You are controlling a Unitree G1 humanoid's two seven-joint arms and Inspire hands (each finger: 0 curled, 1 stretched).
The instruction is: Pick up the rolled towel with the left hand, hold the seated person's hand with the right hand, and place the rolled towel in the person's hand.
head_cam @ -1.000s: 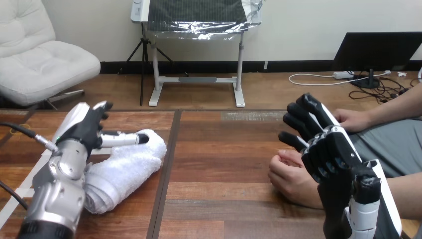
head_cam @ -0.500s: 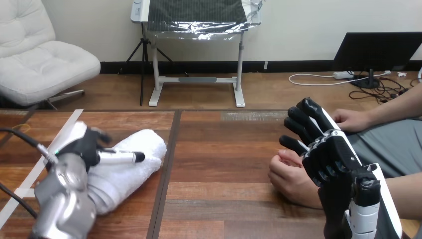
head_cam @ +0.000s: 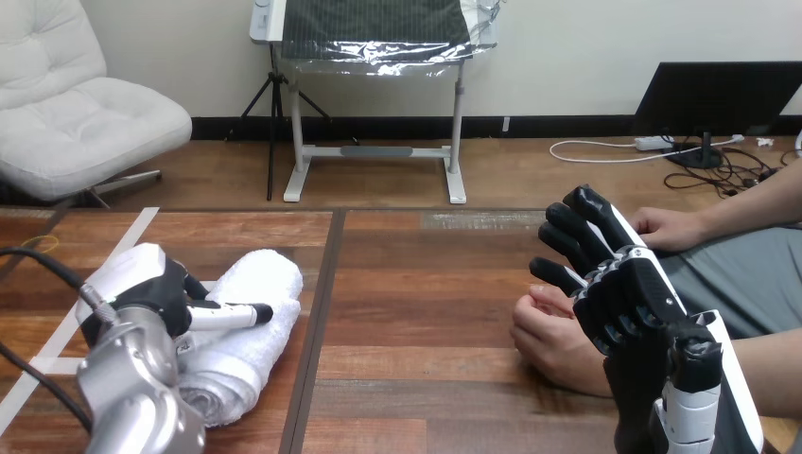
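The rolled towel (head_cam: 253,284) is lying on the left part of the wooden table (head_cam: 416,284), white and thick, its length running from the far middle of that side back toward the robot. The left hand (head_cam: 156,288) is at the towel's left side, its thumb reaching over the towel's middle, its white-shelled back turned up and to the left, with the silver left forearm (head_cam: 132,397) coming up from the bottom-left corner. Whether this hand is actually gripping the roll or only lying against it cannot be told, since the towel and the hand's own back are hiding the contact.

At the right side the right hand (head_cam: 629,293) is standing upright above the table, palm turned toward the left, its fingers (head_cam: 567,232) spread a little and gently bent – relaxed, closing on nothing. The person's nearer hand (head_cam: 553,336) is lying loosely curled on the table just left of that palm and partly behind it; the two are sitting side by side, and whether they are touching cannot be told. The person's farther hand (head_cam: 667,227) is resting at the table's far right edge – beyond the robot's fingertips and well apart from the towel
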